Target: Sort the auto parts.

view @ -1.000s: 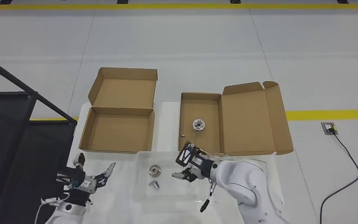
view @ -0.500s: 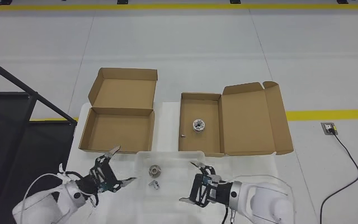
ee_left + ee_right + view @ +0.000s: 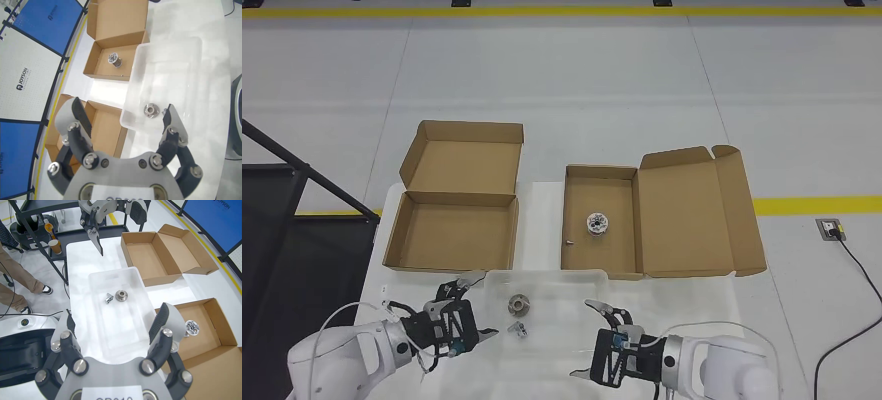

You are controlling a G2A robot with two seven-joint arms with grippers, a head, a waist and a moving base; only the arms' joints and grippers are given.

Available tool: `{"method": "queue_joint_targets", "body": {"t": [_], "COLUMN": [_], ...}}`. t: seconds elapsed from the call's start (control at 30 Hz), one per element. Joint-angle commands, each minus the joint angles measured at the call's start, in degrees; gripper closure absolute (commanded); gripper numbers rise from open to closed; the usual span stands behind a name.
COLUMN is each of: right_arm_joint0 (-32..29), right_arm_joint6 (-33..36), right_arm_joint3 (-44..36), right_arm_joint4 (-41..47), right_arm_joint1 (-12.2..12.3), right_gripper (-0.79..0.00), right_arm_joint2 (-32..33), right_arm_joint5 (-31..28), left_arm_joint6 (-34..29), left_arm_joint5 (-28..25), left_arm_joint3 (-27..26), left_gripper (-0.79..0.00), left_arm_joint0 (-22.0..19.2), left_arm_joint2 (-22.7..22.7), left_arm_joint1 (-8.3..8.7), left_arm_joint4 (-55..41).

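Round flanged metal hub (image 3: 519,302) lies in the left part of the clear rectangular plastic tray (image 3: 552,273) in the top view. The small grey metal bracket (image 3: 515,329) sits just on its near side, apart from it. The left gripper (image 3: 482,306) hangs at the tray's left rim, spread wide and holding nothing. The right gripper (image 3: 585,338), equally wide and bare, hangs over the tray's right half. Past the far rim stand the left brown cardboard box (image 3: 452,235) and the right brown cardboard box (image 3: 600,250), which holds a ribbed metal cylinder (image 3: 596,222). A strip of white table (image 3: 539,225) parts the boxes.

From the left wrist, the hub (image 3: 150,110) rests close inside the tray's left wall, beyond the spread fingers; one finger partly hides the bracket (image 3: 163,111).

From the right wrist, hub (image 3: 121,295) and bracket (image 3: 109,298) lie toward the tray's left end, with bare tray floor between them and the wide right gripper (image 3: 116,311).
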Motion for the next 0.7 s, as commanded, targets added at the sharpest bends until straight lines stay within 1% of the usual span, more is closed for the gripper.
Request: {"method": "queue_joint_targets", "body": {"t": [0.0,0.07,0.13,0.17,0.23,0.33,0.43,0.57,0.67], "right_arm_joint0": [0.0,0.0,0.0,0.0,0.0,-0.2,-1.7,-5.3,-8.5], "right_arm_joint6": [0.0,0.0,0.0,0.0,0.0,-0.4,-2.1,-4.0,-4.6], "right_arm_joint3": [0.0,0.0,0.0,0.0,0.0,-0.1,-1.2,-3.3,-4.4], "right_arm_joint4": [0.0,0.0,0.0,0.0,0.0,0.0,-1.4,-2.9,-3.0], "right_arm_joint1": [0.0,0.0,0.0,0.0,0.0,0.0,0.5,1.3,1.8], "right_gripper": [-0.785,-0.785,-0.785,-0.785,-0.785,-0.785,-0.785,-0.785,-0.785], "right_arm_joint2": [0.0,0.0,0.0,0.0,0.0,0.0,0.7,4.5,7.8], "right_arm_joint5": [0.0,0.0,0.0,0.0,0.0,0.5,0.2,1.1,3.7], "left_arm_joint6": [0.0,-1.0,-3.8,-4.0,-2.1,2.6,8.3,17.1,22.3], "left_arm_joint5": [0.0,0.2,0.0,0.0,0.0,0.0,0.0,0.0,0.0], "left_arm_joint3": [0.0,-0.4,-2.5,-3.0,-2.6,-0.2,2.0,5.4,7.6], "left_gripper": [-0.785,-0.785,-0.785,-0.785,-0.785,-0.785,-0.785,-0.785,-0.785], "left_arm_joint0": [0.0,0.1,-0.5,-1.0,-2.4,-5.3,-8.4,-13.1,-16.7], "left_arm_joint2": [0.0,0.8,3.9,5.6,8.8,12.8,17.1,22.4,27.3], "left_arm_joint1": [0.0,0.07,0.57,0.91,1.87,3.63,5.68,8.26,9.77], "left_arm_joint4": [0.1,1.3,7.7,10.5,15.0,21.3,28.3,36.2,41.9]}}
